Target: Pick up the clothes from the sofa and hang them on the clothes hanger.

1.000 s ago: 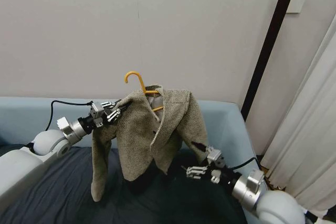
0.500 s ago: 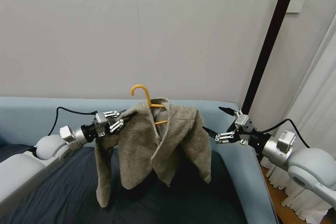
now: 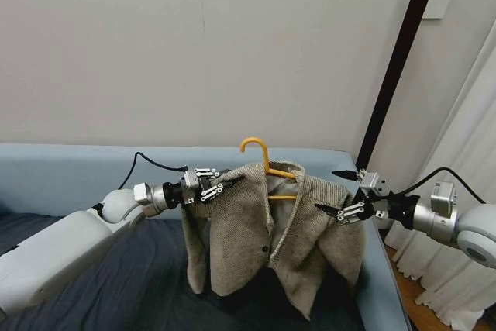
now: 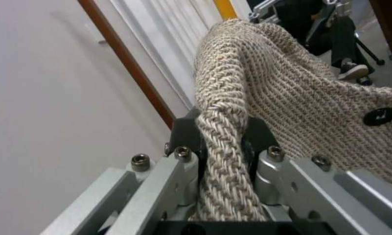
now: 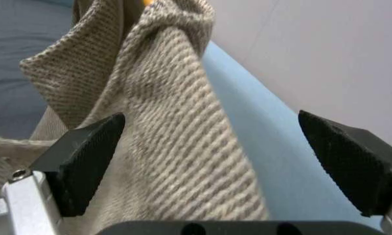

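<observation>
A beige-brown herringbone jacket (image 3: 256,230) with a dark button (image 3: 264,250) hangs open-fronted on an orange hanger (image 3: 254,147), held in the air over the blue sofa (image 3: 70,172). The left end effector (image 3: 219,185) is clenched on the fabric of the jacket's left-side shoulder. The right end effector (image 3: 326,190), fingers spread, sits at the right-side shoulder, grasping nothing.

Jacket (image 3: 236,242) on hanger (image 3: 253,140), above sofa (image 3: 62,170)

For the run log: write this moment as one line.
left gripper: shut on jacket shoulder | right gripper: open at other shoulder | jacket on yellow hanger, above sofa
</observation>
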Motion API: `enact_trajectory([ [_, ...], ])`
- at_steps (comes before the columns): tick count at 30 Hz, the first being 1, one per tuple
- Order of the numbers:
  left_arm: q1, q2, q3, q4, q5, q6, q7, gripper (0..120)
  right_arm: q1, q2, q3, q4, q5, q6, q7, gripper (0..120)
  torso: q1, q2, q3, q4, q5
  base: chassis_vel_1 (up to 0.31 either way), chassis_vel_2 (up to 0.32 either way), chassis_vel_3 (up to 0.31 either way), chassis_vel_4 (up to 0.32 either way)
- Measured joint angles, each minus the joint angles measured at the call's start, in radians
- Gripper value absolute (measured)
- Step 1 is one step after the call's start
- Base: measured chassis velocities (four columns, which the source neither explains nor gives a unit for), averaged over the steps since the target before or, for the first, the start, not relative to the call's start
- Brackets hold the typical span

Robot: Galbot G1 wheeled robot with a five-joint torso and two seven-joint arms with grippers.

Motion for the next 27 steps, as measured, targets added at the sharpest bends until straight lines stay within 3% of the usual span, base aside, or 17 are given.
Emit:
enact_trajectory([
  [7, -0.006, -0.020, 0.007, 0.000, 0.020, -0.009, 0.004, 11, 0.017, 0.011, -0.020, 0.004, -0.007, -0.045, -0.022, 99, 0.000, 0.000, 0.000, -0.0004, -0.0001, 0.000, 0.000, 0.000, 0.000],
  [16, 0.016, -0.022, 0.004, -0.007, 0.054, -0.026, 0.005, 11, 0.123, 0.059, -0.160, 0.006, -0.005, -0.070, -0.016, 64, 0.000, 0.000, 0.000, 0.0000, -0.0003, 0.000, 0.000, 0.000, 0.000],
  [18, 0.017, -0.022, 0.004, -0.006, 0.055, -0.027, 0.005, 11, 0.131, 0.063, -0.168, 0.006, -0.005, -0.070, -0.014, 61, 0.000, 0.000, 0.000, 0.0000, -0.0004, 0.000, 0.000, 0.000, 0.000],
  [20, 0.018, -0.022, 0.002, -0.004, 0.059, -0.028, 0.005, 11, 0.171, 0.075, -0.208, 0.006, -0.002, -0.071, -0.007, 49, 0.000, 0.000, 0.000, -0.0001, -0.0002, 0.000, 0.000, 0.000, 0.000],
  [22, 0.018, -0.023, 0.002, -0.003, 0.059, -0.028, 0.005, 11, 0.180, 0.077, -0.217, 0.006, -0.002, -0.071, -0.006, 47, 0.000, 0.000, 0.000, -0.0001, -0.0002, 0.000, 0.000, 0.000, 0.000],
  [27, 0.014, -0.030, 0.002, 0.006, 0.062, -0.031, 0.005, 11, 0.211, 0.085, -0.251, 0.009, -0.001, -0.071, -0.004, 24, 0.000, 0.000, 0.000, -0.0002, -0.0003, 0.000, 0.000, 0.000, 0.000],
])
